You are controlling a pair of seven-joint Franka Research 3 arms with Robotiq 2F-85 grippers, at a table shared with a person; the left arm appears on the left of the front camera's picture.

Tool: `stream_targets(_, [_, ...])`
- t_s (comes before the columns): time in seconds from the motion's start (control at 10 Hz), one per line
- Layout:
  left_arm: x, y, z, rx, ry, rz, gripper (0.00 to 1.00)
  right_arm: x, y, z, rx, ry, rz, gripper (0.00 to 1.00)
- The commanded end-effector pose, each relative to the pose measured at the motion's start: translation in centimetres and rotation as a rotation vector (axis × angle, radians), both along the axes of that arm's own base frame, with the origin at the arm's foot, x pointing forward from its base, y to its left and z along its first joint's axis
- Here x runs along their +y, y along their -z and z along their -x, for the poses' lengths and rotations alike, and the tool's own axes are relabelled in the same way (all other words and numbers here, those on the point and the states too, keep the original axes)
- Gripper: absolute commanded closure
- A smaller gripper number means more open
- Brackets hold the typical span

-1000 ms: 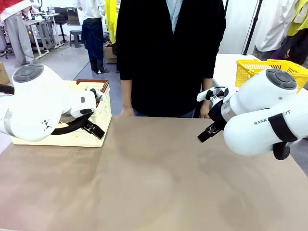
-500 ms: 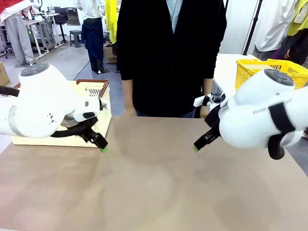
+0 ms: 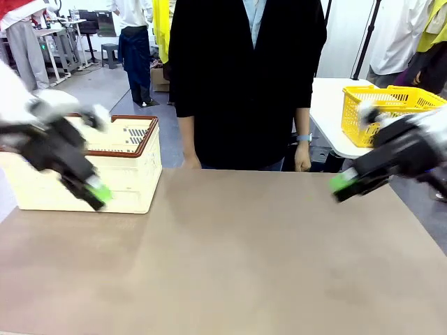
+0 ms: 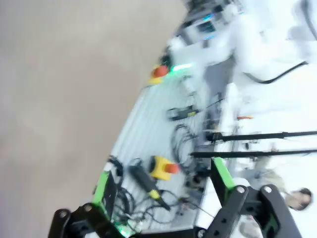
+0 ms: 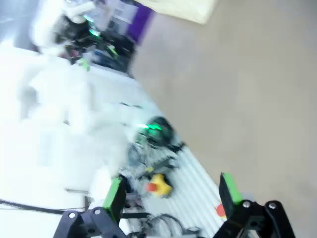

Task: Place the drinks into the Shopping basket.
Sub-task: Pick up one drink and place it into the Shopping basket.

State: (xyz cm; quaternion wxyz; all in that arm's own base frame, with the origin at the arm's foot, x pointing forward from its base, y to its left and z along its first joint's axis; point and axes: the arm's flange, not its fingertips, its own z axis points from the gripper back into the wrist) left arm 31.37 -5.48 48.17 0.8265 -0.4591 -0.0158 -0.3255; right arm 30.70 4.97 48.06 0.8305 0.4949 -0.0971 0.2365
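Hovered over the surface [image 3: 237, 265], spread wide and blurred.
Showed Shopping basket [image 3: 136, 178] just behind left claw [image 3: 98, 190], yellow basket [image 3: 387, 105] beyond right claw [image 3: 343, 183], nothing gripped.

Front cam fixed at robot's edge, faces across flat tan tabletop [image 3: 237, 265] to standing person in black top [image 3: 244, 77]. Wrist cams rolled, blurred, close, angled down at same tabletop plus grey ribbed rig base [image 4: 148, 129]. Right one shares cream-white slotted plastic shopping basket [image 3: 133, 174] with front.
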Motion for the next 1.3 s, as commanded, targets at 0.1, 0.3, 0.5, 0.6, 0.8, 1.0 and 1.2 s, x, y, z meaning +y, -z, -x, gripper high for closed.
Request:
stream_targets(0.1, [20.2,0.6,2.6,0.069,-0.59,0.685,0.0,-13.8,1.9,5.5,-0.025,0.424,-0.395,0.0])
stream_targets(0.3, [27.2,6.4,5.9,0.104,-0.86,0.884,0.0,-19.4,6.4,7.9,0.032,0.648,-0.539,0.0])
stream_targets(0.5, [28.9,9.1,7.5,0.082,-1.02,0.93,0.0,-21.3,9.9,8.5,0.101,0.771,-0.594,0.0])
stream_targets(0.6, [29.6,6.7,10.7,0.157,-0.647,0.577,0.0,-20.0,10.6,7.5,0.094,0.777,-0.493,0.0])
stream_targets(0.8, [29.6,6.7,10.7,0.157,-0.647,0.577,0.0,-28.0,6.4,8.2,0.116,0.769,-0.549,0.0])
stream_targets(1.0, [29.6,6.7,10.7,0.157,-0.647,0.577,0.0,-28.0,6.4,8.2,0.116,0.769,-0.549,0.0])
stream_targets(1.2, [29.6,6.7,10.7,0.157,-0.647,0.577,0.0,-28.0,6.4,8.2,0.116,0.769,-0.549,0.0])
